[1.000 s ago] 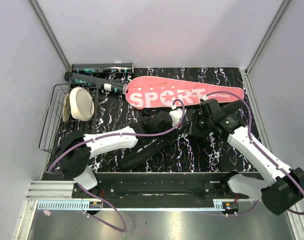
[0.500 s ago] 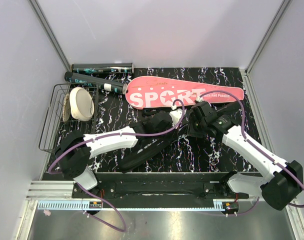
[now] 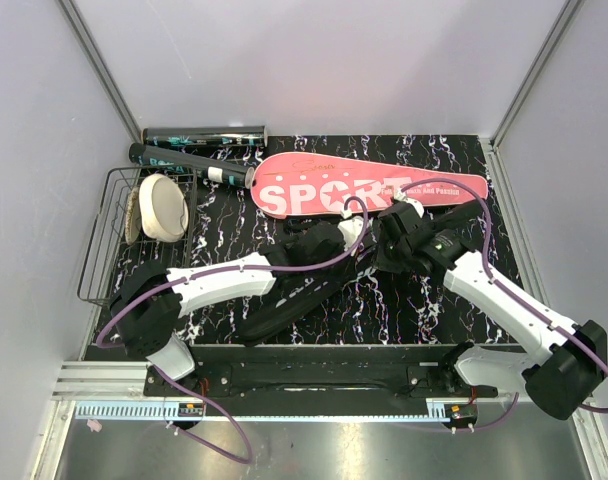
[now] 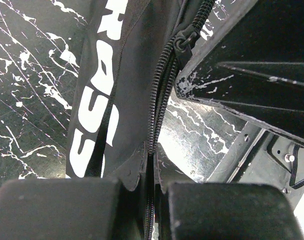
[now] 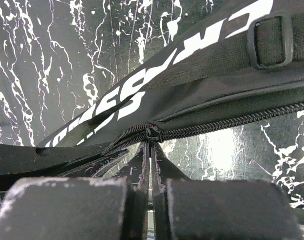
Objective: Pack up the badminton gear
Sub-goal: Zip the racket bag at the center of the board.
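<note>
The black "CROSSWAY" bag (image 3: pixel 284 300) is lying diagonally mid-table, just in front of the pink "SPORT" case (image 3: pixel 334 188). From above, both wrists are crowding over the bag and hiding their fingers. The left wrist camera is showing the left gripper (image 4: pixel 151 162) pinching the bag's zipper edge. The right wrist camera is showing the right gripper (image 5: pixel 151 152) pressed together just under the zipper slider (image 5: pixel 152 133), seemingly nipping its pull.
</note>
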`<move>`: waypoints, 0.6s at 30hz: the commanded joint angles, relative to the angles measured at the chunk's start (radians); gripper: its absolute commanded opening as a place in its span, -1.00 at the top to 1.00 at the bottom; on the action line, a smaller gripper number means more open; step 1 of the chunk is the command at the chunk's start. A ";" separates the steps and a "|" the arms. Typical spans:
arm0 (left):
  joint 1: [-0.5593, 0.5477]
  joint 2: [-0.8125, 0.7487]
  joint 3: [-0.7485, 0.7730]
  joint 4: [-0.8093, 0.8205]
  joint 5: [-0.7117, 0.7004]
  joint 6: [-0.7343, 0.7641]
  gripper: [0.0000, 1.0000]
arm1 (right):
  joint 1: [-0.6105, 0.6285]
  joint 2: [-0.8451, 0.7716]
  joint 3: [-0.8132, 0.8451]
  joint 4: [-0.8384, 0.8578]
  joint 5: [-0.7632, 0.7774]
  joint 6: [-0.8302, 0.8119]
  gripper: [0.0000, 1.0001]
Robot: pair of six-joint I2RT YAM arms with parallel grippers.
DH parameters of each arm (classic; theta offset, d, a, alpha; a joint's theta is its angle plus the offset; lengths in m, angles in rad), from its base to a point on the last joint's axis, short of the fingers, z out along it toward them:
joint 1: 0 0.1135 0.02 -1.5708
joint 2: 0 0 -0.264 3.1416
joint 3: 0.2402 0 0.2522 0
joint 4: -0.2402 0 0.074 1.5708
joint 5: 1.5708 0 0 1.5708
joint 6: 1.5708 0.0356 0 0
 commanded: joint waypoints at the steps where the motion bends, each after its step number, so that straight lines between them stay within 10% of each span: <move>1: 0.013 -0.040 -0.016 0.046 -0.018 -0.046 1.00 | 0.001 -0.038 0.057 -0.050 0.137 0.084 1.00; 15: 0.013 -0.053 -0.070 0.042 -0.042 -0.021 1.00 | -0.217 -0.150 0.046 0.032 -0.272 0.076 1.00; 17: 0.013 -0.054 -0.067 0.045 -0.038 -0.018 1.00 | -0.217 -0.163 0.075 0.008 -0.273 0.072 0.61; 18: 0.013 -0.054 -0.064 0.043 -0.035 -0.015 1.00 | -0.219 -0.169 0.091 -0.042 -0.239 0.075 -0.14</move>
